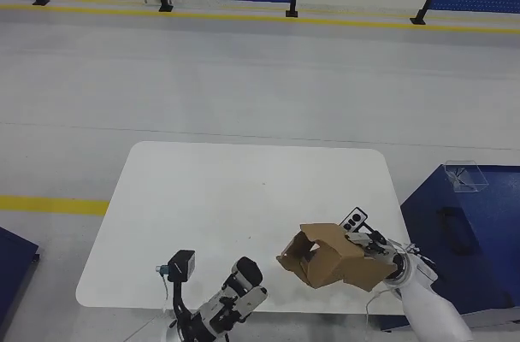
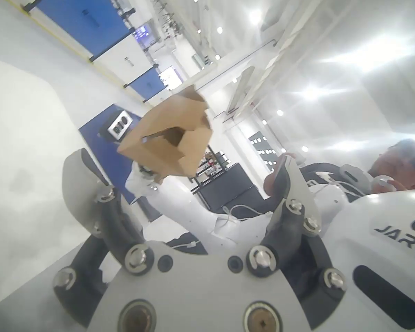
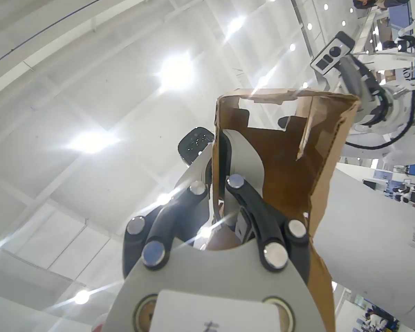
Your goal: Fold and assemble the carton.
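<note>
A brown carton (image 1: 328, 255), partly folded with an open end and loose flaps, hangs high above the near right part of the white table (image 1: 243, 188). My right gripper (image 1: 375, 256) holds it from the right side. In the right wrist view the right gripper (image 3: 217, 150) is shut on one carton (image 3: 287, 160) wall, one finger inside and one outside. My left gripper (image 1: 247, 278) sits at the table's near edge, left of the carton and apart from it. In the left wrist view the left gripper (image 2: 180, 164) stands wide open and empty, with the carton (image 2: 169, 136) farther off.
A blue cart (image 1: 465, 239) stands right beside the table's right edge, with a clear plastic piece (image 1: 463, 175) on its top. Another blue object (image 1: 3, 256) is on the floor to the left. The table's left and far parts are bare.
</note>
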Robot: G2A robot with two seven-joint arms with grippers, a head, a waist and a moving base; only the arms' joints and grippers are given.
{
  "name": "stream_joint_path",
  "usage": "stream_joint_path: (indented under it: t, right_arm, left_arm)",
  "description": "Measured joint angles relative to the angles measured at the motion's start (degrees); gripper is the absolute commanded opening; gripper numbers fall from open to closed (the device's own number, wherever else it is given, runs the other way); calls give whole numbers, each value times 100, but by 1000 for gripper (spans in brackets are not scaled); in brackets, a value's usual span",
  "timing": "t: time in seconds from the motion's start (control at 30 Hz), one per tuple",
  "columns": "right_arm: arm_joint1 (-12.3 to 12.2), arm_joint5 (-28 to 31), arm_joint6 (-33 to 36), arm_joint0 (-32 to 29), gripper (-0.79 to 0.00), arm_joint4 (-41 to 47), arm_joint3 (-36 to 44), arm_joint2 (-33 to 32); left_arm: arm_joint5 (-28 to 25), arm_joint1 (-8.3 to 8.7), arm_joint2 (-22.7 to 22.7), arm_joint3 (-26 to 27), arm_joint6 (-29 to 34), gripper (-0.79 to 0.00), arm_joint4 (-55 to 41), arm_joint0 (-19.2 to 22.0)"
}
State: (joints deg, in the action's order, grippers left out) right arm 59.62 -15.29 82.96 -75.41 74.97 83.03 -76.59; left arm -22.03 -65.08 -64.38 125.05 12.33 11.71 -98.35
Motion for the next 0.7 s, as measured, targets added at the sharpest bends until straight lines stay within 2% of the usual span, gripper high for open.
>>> stream_joint_path:
  t: [0.13, 0.33, 0.7]
  right_arm:
    - [20, 2, 40, 6, -785, -30, 21, 52]
    - [33, 38, 158, -25, -785, -76, 94, 50]
    - [43, 286, 339, -84, -785, -478, 238, 83]
  left_arm:
    - [659, -26, 148, -122, 116, 0, 468, 187]
    - [1101, -87, 411, -285, 26, 0, 743, 437]
    - [1368, -144, 548, -355, 41, 0, 704, 644]
